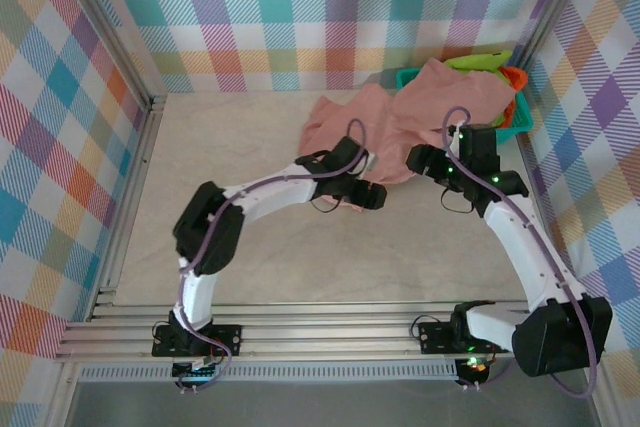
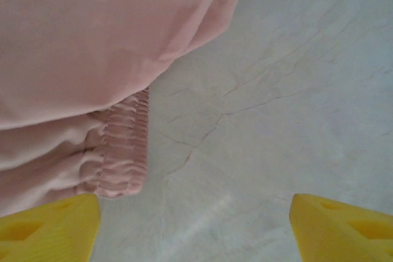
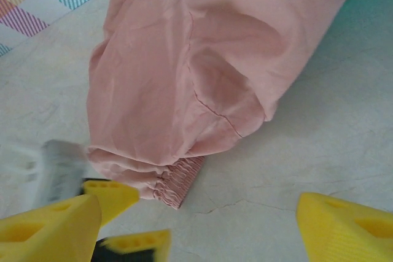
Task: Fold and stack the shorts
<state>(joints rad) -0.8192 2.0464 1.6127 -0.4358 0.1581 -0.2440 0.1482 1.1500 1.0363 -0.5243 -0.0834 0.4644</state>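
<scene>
Pink shorts [image 1: 400, 112] draping basket [image 1: 407, 77], green shorts [image 1: 478, 60], orange shorts [image 1: 514, 77] mostly buried

The pale marbled table [image 1: 300, 242] bears crumpled pink shorts [image 1: 400, 122] and a teal basket [image 1: 407, 77] far right.

Bright, even, diffuse light; no hard glare anywhere.
Top view is sharp, with soft shadows under the arms on the pale marble-look tabletop [image 1: 400, 267]; frame rails bow slightly at the edges. Left wrist: dusty pink fabric shorts [image 2: 92, 47] look soft close up. Right wrist: left gripper [image 3: 123, 219] motion-smeared lower left, own yellow fingertips [image 3: 344, 225] out of focus.
</scene>
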